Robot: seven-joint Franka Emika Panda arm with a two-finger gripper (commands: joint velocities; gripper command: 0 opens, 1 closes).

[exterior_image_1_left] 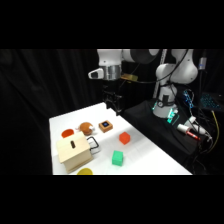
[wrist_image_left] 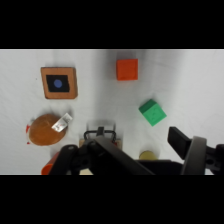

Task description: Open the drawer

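Observation:
The drawer [exterior_image_1_left: 84, 155] sits pushed into a light-wood box [exterior_image_1_left: 72, 150] with a dark top slot, at the table's near left. Its dark wire loop handle [exterior_image_1_left: 93, 144] sticks out to the right. My gripper [exterior_image_1_left: 114, 104] hangs high over the table, well above the handle, open and holding nothing. In the wrist view the handle [wrist_image_left: 100, 132] shows just above the black linkage, which hides most of the box. The gripper [wrist_image_left: 121, 142] stands open there, with one finger [wrist_image_left: 176, 137] at the right.
On the white table [exterior_image_1_left: 150, 160] lie a brown block with a blue top [exterior_image_1_left: 105, 126] [wrist_image_left: 59, 83], a red cube [exterior_image_1_left: 124, 138] [wrist_image_left: 127, 69], a green cube [exterior_image_1_left: 117, 158] [wrist_image_left: 152, 112], a round brown thing [exterior_image_1_left: 86, 128] [wrist_image_left: 46, 130], a red-orange piece [exterior_image_1_left: 67, 133] and a yellow disc [exterior_image_1_left: 85, 171].

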